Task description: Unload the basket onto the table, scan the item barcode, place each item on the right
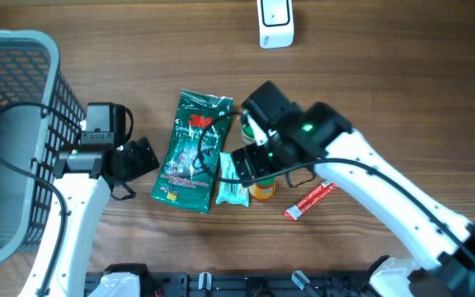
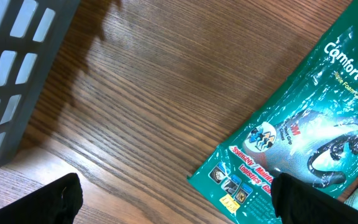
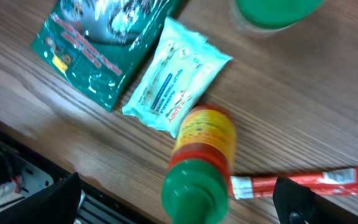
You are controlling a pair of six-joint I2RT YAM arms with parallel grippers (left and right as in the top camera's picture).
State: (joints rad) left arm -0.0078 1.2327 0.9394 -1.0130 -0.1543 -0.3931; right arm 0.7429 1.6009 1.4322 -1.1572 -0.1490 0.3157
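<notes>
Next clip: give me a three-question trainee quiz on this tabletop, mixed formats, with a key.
1. Fill in: the basket sits beside the ___ arm.
2. True or false: the left gripper and the right gripper are both open, and neither holds the scanner.
3. Which thing lies between the green packet and the bottle?
A. the basket
B. the wipes pack
C. the scanner

Key: 1 left; 2 true; 3 B.
</notes>
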